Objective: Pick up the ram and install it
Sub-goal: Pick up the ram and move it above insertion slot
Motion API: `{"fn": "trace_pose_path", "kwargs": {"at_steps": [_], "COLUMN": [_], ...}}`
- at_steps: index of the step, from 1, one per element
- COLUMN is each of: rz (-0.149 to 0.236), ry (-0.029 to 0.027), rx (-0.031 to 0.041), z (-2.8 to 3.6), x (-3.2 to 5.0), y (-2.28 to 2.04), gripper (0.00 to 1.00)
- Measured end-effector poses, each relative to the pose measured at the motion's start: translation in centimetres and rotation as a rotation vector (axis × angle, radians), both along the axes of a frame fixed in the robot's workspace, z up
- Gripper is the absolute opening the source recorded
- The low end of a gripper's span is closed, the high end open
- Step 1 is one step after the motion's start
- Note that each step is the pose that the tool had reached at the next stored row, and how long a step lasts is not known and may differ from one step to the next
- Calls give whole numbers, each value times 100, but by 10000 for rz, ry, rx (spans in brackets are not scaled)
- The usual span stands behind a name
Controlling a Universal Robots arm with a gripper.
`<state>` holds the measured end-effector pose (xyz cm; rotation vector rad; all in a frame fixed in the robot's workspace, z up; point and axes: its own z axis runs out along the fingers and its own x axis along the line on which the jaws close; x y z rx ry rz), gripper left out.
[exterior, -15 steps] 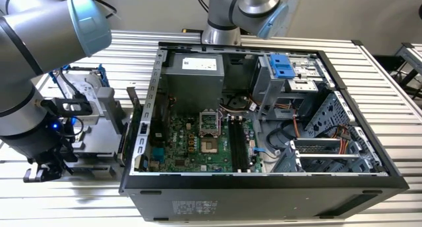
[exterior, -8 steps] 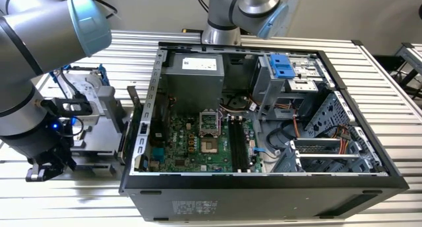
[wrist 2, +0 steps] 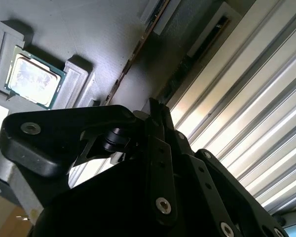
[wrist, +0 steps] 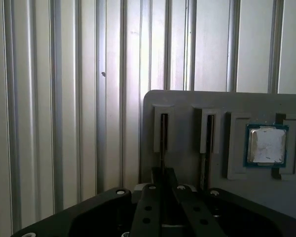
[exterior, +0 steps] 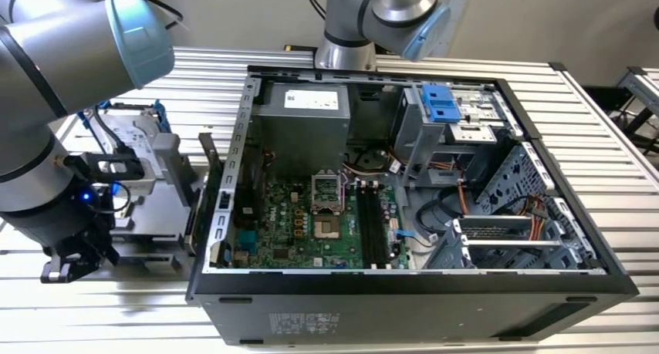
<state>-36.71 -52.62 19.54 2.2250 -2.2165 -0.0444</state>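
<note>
- Grey holder plate (wrist: 187,101) lies on the slatted metal table (wrist: 64,98), with two narrow slots and a square recess.
- The ram (wrist: 163,148) stands on edge in one slot, and a second stick (wrist: 205,148) stands in the slot just beside it.
- The gripper (wrist: 163,174) sits on the ram, its fingertips drawn together on the stick's edge.
- A silver CPU chip (wrist: 267,145) rests in the recess; the marks on its lid are too faint to read.
- In the exterior view, the open computer case (exterior: 412,288) lies right beside the holder. The white label (exterior: 312,99) on its power supply is too small to read.
</note>
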Motion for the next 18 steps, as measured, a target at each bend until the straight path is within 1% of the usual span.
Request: {"fn": "trace_pose_path", "kwargs": {"at_steps": [10,12,18], "rz": [0,0,0], "ry": [-1,0,0], "rx": [5,4,3], "z": [1,19,120], "x": [0,0,0], "y": [0,0,0], "gripper": [0,0,0]}}
